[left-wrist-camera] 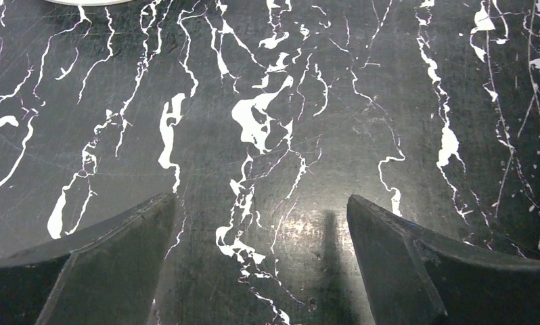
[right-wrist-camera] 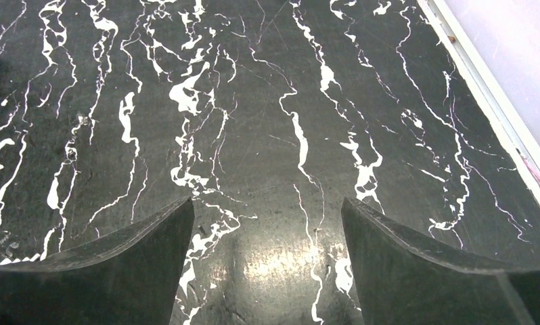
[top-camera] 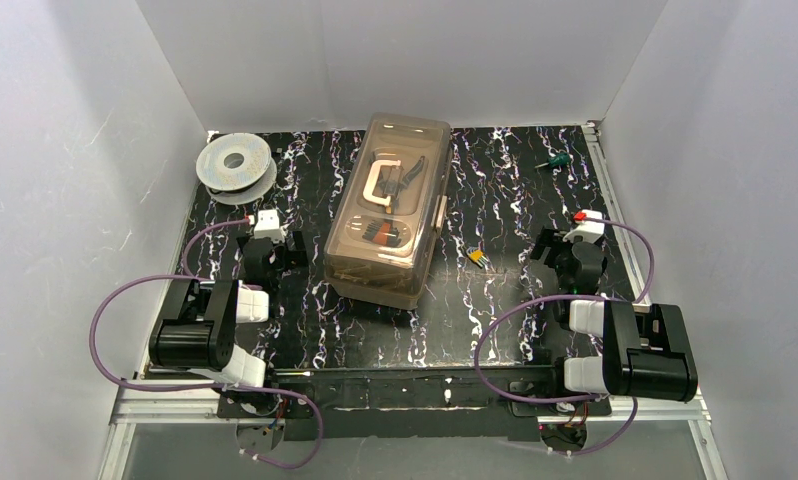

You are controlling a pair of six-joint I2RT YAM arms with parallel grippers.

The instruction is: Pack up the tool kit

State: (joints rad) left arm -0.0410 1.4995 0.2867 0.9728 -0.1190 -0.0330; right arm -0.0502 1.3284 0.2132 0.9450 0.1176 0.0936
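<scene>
Firstly, from the top external camera, the toolbox point(top-camera: 387, 210) stands in the middle of the black table point(top-camera: 495, 320), which has white veins. Its smoky lid point(top-camera: 400, 150) is down, and the cream handle point(top-camera: 380, 186) lies flat on it. Some dark tools show dimly through the lid, but I cannot tell which ones. A round grey wire spool point(top-camera: 235, 165) lies to the left of the toolbox, near its far end. A small green-handled tool point(top-camera: 553, 161) lies well to the right of the toolbox, also toward the far end. A small yellow piece point(top-camera: 478, 257) lies just to the right of its near end. The left gripper point(top-camera: 272, 248) hangs low just left of the toolbox and does not touch it. The right gripper point(top-camera: 572, 250) is further away on the right side.

Next, in the left wrist camera, the left gripper point(left-wrist-camera: 260, 198) has its two dark fingers point(left-wrist-camera: 111, 257) spread wide over bare table, with nothing between them. A white edge of the spool point(left-wrist-camera: 84, 1) shows at the top.

Finally, in the right wrist camera, the right gripper point(right-wrist-camera: 267, 200) is also spread wide and empty above the table.
</scene>
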